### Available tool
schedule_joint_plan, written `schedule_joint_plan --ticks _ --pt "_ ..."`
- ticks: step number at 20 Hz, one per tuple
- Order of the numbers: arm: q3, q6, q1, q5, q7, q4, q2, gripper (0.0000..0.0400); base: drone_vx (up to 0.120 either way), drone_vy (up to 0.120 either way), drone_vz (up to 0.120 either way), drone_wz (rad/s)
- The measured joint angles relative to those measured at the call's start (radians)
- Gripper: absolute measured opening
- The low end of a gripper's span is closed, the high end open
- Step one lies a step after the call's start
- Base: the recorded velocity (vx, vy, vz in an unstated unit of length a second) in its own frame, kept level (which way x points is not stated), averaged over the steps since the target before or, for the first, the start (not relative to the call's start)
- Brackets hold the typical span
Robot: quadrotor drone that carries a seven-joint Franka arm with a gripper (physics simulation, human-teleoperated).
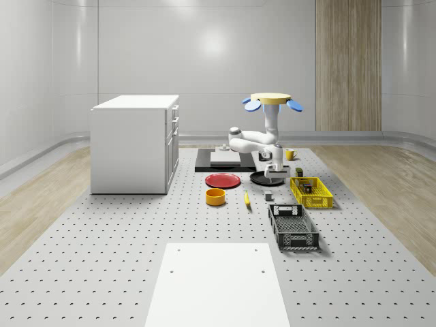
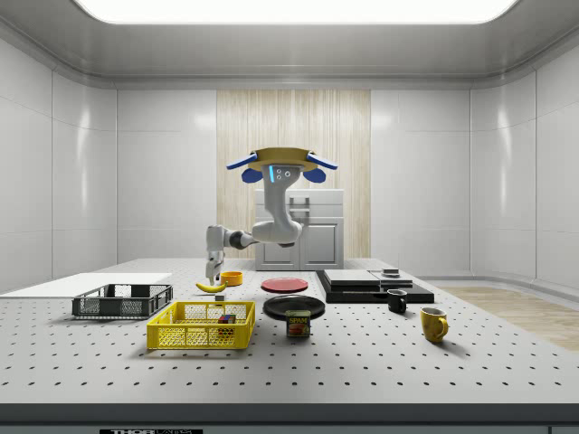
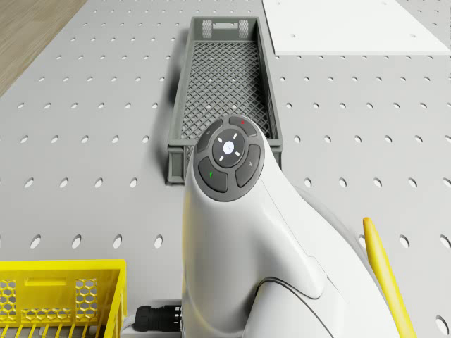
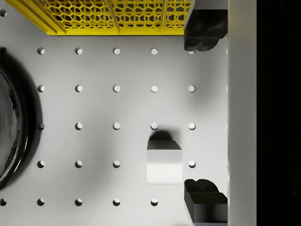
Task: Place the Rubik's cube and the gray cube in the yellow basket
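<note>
Drone hovering over perforated table, white-panelled room.
Gripper (image 4: 203, 117) fingers (image 4: 203, 34) spread above the gray cube (image 4: 164, 162), which sits on the table (image 4: 94, 108) beside the yellow basket (image 4: 113, 16); Rubik's cube (image 2: 226, 318) already inside the basket.

The table (image 4: 94, 108) is matt pale grey, smooth and drilled with regular holes. Beyond the fingers (image 4: 202, 35), the yellow basket (image 4: 113, 16) looks like moulded plastic with honeycomb lattice walls. The gray cube (image 4: 163, 162) between the fingers is plain and matt. The black plate (image 4: 9, 127) to one side shines glossy. The arm (image 3: 254, 239) has a smooth, glossy white shell, and the dark crate (image 3: 225, 77) ahead is matt mesh plastic.
</note>
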Motion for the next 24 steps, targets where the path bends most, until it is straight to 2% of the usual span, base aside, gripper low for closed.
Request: schedule_joint_plan --ticks 2,5,8,11,16,19,24 --pt "0.000 0.001 0.000 0.000 0.000 0.000 -0.001 0.0400 0.000 -0.120 -0.120 0.000" --pt "0.000 0.002 0.000 0.001 0.000 0.000 -0.002 0.0400 0.000 -0.120 -0.013 0.000" --pt "0.000 0.003 -0.001 0.001 0.000 0.000 -0.003 0.0400 0.000 -0.120 -0.120 0.000" --pt "0.001 0.004 -0.001 0.002 0.001 0.000 -0.004 0.0400 0.000 -0.093 0.000 0.000" --pt "0.001 0.005 -0.001 0.002 0.001 0.000 -0.006 0.0400 0.000 0.000 -0.096 0.000" --pt "0.001 0.006 -0.001 0.003 0.001 0.000 -0.007 0.0400 -0.080 0.000 -0.120 0.000" --pt "-0.014 0.012 -0.003 -0.011 0.001 0.002 -0.009 0.0400 0.000 0.000 -0.008 0.000"
